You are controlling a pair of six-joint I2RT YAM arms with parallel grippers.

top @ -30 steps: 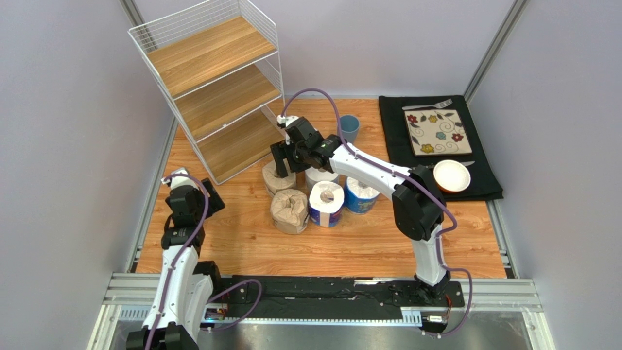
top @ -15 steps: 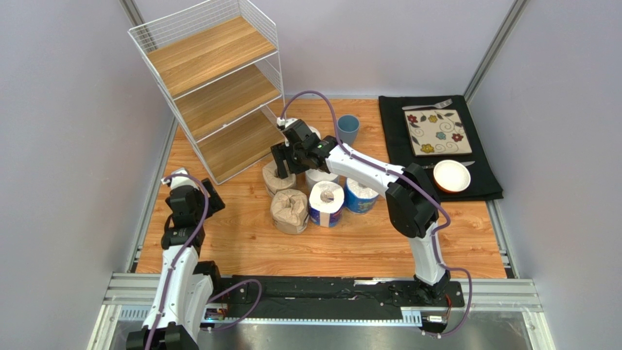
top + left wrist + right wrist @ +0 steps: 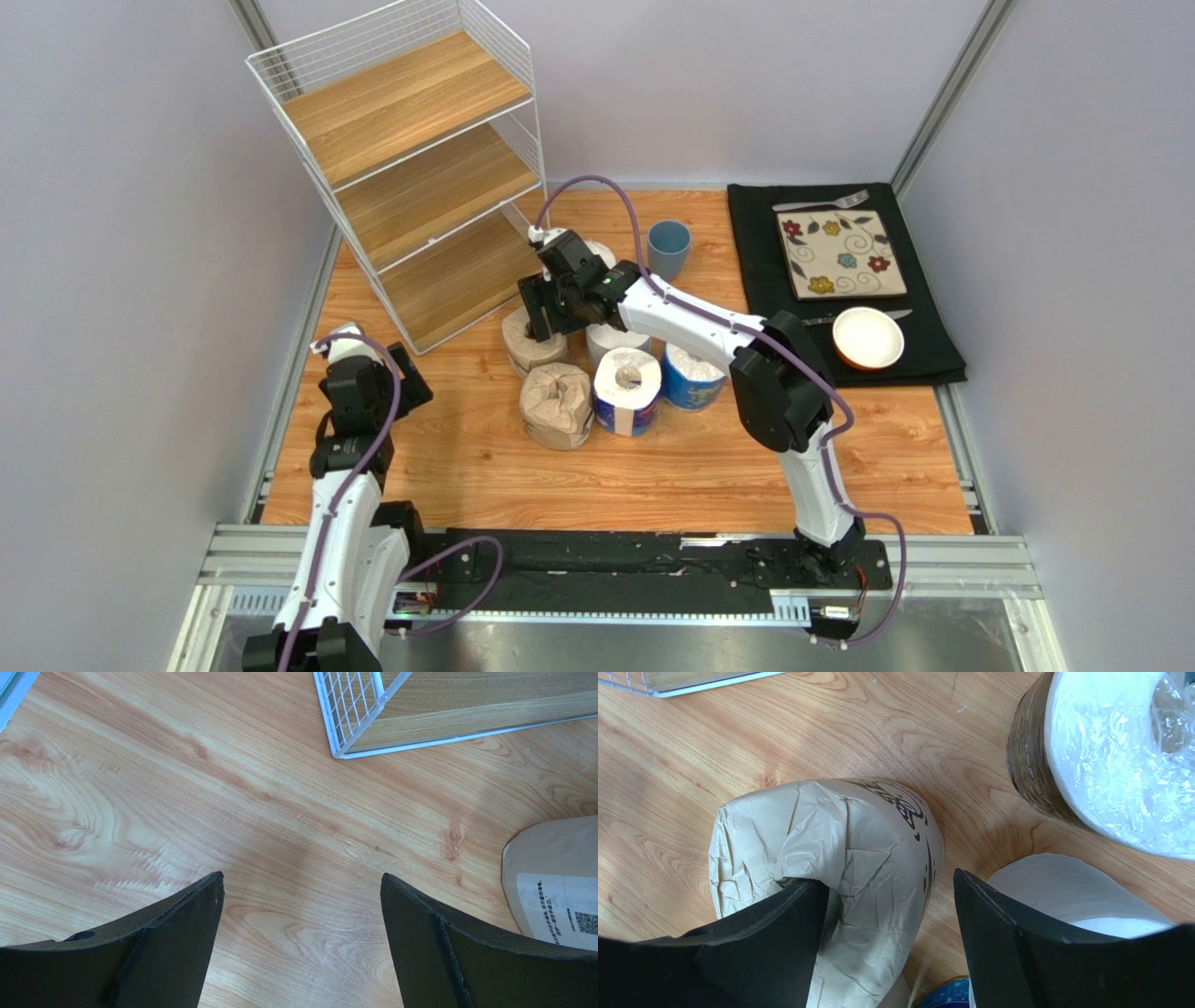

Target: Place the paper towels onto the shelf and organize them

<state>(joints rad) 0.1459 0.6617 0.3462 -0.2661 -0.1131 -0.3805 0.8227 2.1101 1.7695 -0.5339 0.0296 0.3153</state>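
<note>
The shelf [image 3: 407,154] stands at the far left, its three boards bare. Several rolls cluster mid-table: two brown-paper ones [image 3: 526,340] [image 3: 556,406], a white one [image 3: 617,340] and two blue-wrapped ones [image 3: 626,392] [image 3: 693,375]. The dark-wrapped roll [image 3: 1102,756] is mostly hidden under the arm in the top view. My right gripper [image 3: 889,882] is open and low over the far brown roll [image 3: 829,854]. Its left finger sits in the roll's hollow, its right finger between that roll and the white roll [image 3: 1074,889]. My left gripper [image 3: 302,882] is open and empty over bare table.
A blue cup [image 3: 671,248] stands behind the rolls. A black mat [image 3: 842,280] at the far right holds a patterned plate [image 3: 838,254], a white bowl [image 3: 868,338] and a fork [image 3: 821,202]. The shelf's front corner [image 3: 365,714] lies just ahead of my left gripper.
My right gripper has shifted slightly left and down onto the far brown roll. The left arm and the rolls have not moved.
</note>
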